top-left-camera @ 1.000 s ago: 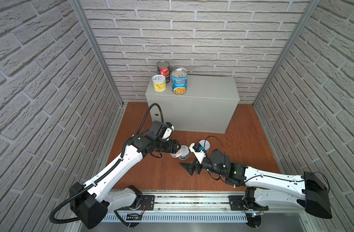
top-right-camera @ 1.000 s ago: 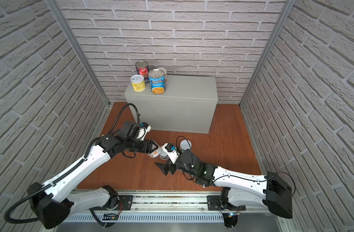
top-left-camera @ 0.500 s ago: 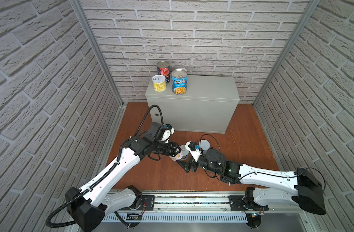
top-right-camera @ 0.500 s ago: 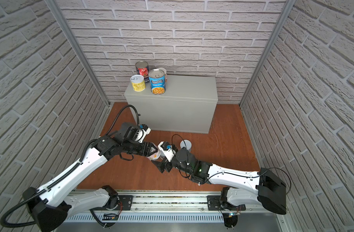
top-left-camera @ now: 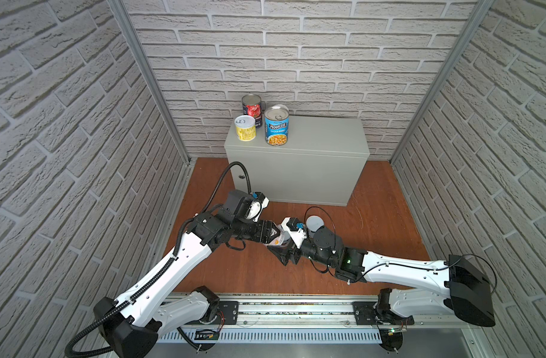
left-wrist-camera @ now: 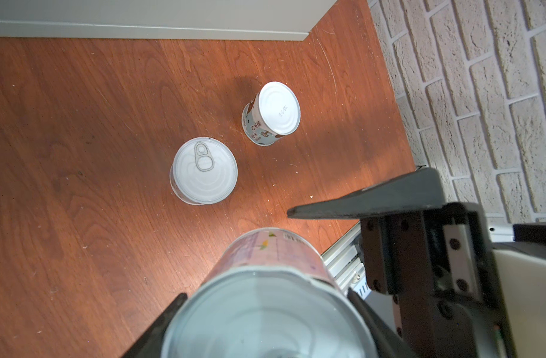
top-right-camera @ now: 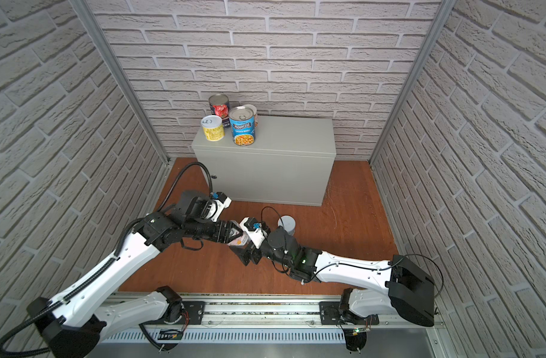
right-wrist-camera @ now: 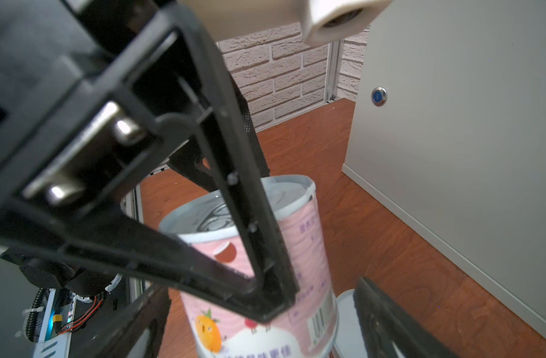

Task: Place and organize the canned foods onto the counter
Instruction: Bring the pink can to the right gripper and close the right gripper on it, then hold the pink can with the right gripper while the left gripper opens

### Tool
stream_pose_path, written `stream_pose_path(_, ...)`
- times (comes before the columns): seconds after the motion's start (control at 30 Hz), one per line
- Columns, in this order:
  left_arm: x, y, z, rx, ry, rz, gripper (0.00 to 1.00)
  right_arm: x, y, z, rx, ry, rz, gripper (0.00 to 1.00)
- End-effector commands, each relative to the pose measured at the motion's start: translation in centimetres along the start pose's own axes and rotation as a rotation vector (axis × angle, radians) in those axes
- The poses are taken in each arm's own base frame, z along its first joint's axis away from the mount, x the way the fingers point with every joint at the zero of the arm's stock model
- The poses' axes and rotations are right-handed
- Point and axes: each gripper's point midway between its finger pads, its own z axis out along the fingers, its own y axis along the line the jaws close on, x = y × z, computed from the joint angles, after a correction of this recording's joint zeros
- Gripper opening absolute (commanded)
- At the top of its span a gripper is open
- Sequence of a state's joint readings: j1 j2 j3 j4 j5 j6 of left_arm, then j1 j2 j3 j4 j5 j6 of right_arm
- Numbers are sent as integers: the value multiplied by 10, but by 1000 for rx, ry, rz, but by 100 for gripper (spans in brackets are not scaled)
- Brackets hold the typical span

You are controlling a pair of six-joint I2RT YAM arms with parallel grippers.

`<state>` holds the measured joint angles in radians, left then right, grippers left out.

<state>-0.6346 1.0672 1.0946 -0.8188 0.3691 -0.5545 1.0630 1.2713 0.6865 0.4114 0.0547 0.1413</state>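
Cans [top-right-camera: 241,130] crowd the worktop's [top-left-camera: 327,133] 10 o'clock corner: soup can [top-left-camera: 276,127], tomato can [top-left-camera: 252,108], yellow can [top-left-camera: 245,130] and a fourth can [top-right-camera: 253,114] half hidden behind. At 6 o'clock from the worktop, a pink can [left-wrist-camera: 274,263] is held low over the floor [left-wrist-camera: 79,124], clenched in the left hand [top-left-camera: 273,234]. The right hand [top-left-camera: 282,246] straddles it, spread wide, apparently for a handover. A pull-tab can [left-wrist-camera: 205,170] and a white-topped can [left-wrist-camera: 273,113] wait on the floor: four placed, three to go.
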Motion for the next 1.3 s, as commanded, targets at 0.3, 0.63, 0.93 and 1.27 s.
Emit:
stream_pose_path(0.3,-6,-21,-3,91,-4,25,44,-36,17,7,-74,-131,-15,94)
stream_pose_path(0.63,-6,-25,-2,115,5,23,44,-39,21,11,-96,-149,-13,91)
stream_pose_path(0.93,-10,-27,-6,107,4,40,45,-29,16,16,-70,-114,-22,88)
stream_pose_path(1.27,-8,-25,-6,94,11,39,45,-23,10,16,-42,-111,-23,85)
